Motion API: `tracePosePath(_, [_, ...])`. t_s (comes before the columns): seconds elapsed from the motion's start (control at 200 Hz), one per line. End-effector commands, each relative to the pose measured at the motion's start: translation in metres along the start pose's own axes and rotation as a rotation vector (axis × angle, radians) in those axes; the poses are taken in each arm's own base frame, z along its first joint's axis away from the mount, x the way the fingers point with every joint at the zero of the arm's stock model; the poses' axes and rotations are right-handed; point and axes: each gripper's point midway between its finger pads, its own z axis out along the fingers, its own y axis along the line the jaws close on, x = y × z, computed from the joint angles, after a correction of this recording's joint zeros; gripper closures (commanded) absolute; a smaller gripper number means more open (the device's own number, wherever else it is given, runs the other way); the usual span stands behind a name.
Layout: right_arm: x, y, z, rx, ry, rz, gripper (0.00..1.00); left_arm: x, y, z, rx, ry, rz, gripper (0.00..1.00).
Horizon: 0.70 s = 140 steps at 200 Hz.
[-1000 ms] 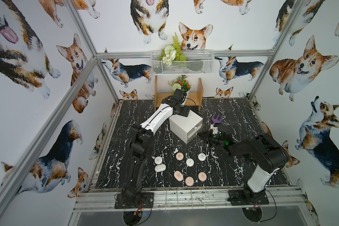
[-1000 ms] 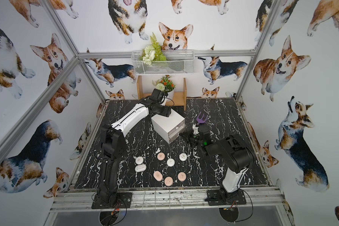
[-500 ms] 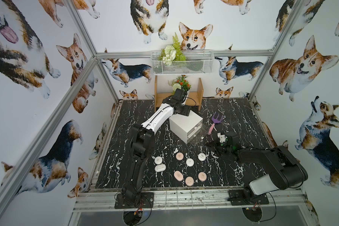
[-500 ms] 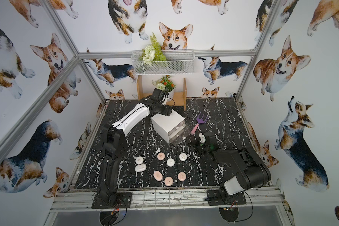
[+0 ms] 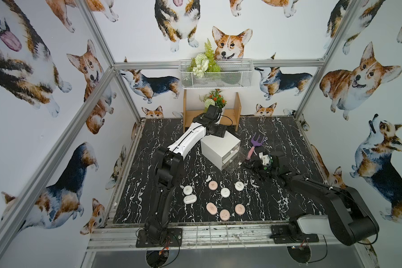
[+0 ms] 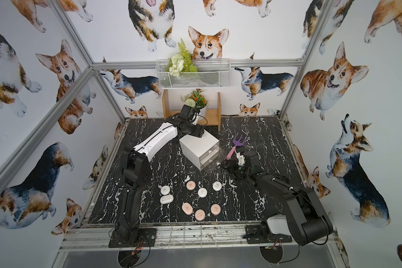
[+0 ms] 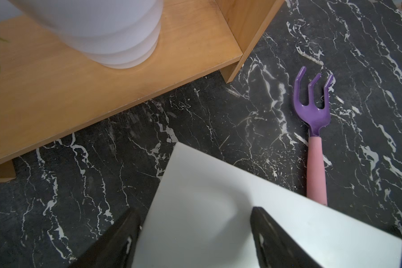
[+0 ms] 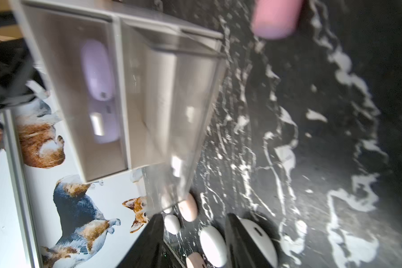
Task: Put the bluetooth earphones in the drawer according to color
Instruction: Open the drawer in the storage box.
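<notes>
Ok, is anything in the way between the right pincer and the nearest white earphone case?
Nothing visible: only bare tabletop lies between the right pincer, beside the pulled-out clear drawer, and that white earphone case.

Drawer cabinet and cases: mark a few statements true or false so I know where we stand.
1. Four pink cases lie on the table. True.
2. A lilac case lies on the table. False: the lilac cases in view sit inside the cabinet.
3. The right gripper holds a pink case. False: it is open and empty beside the pulled-out drawer.
4. One clear drawer stands pulled out. True.
5. The left gripper grips the toy fork. False: it is open over the cabinet top; the fork lies free.
</notes>
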Motion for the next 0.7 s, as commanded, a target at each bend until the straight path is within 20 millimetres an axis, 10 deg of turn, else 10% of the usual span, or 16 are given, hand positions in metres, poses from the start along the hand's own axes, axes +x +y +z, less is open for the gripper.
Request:
tracePosePath(0.0, [-0.004,-0.007,-0.007,0.138,0.019,-0.017,0.41,0.076,0.013,0.007,-0.063,0.296,0.029,0.20])
tracePosePath(0.696, [-0.020,-0.030,0.043,0.349,0.153,-0.022,0.34,0.076,0.011,0.011,-0.057,0.294,0.021,0.21])
